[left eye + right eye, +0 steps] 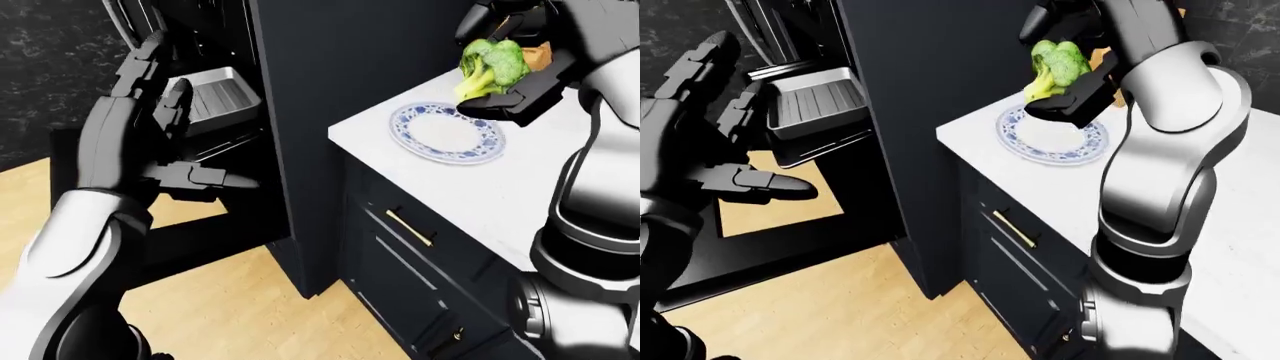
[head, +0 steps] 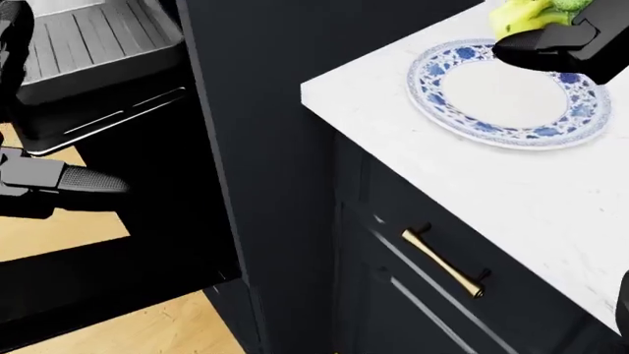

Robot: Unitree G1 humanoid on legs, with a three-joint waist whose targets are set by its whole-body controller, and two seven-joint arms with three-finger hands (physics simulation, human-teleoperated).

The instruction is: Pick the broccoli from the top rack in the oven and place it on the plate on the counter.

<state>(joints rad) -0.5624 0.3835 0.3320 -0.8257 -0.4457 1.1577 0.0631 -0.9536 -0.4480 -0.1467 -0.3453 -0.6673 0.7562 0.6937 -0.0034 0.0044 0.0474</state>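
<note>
My right hand (image 1: 505, 71) is shut on the green broccoli (image 1: 491, 65) and holds it just above the far right rim of the blue-and-white plate (image 1: 445, 133) on the white counter (image 1: 500, 199). In the head view the broccoli (image 2: 531, 13) shows at the top edge above the plate (image 2: 506, 96). My left hand (image 1: 160, 127) is open and empty, raised at the left before the open oven. A grey tray (image 1: 215, 94) sits on a rack inside the oven.
A tall dark cabinet panel (image 1: 330, 67) stands between the oven and the counter. Dark drawers with a brass handle (image 1: 410, 227) lie below the counter. The open oven door (image 2: 108, 273) hangs low at the left above the wooden floor (image 1: 250, 307).
</note>
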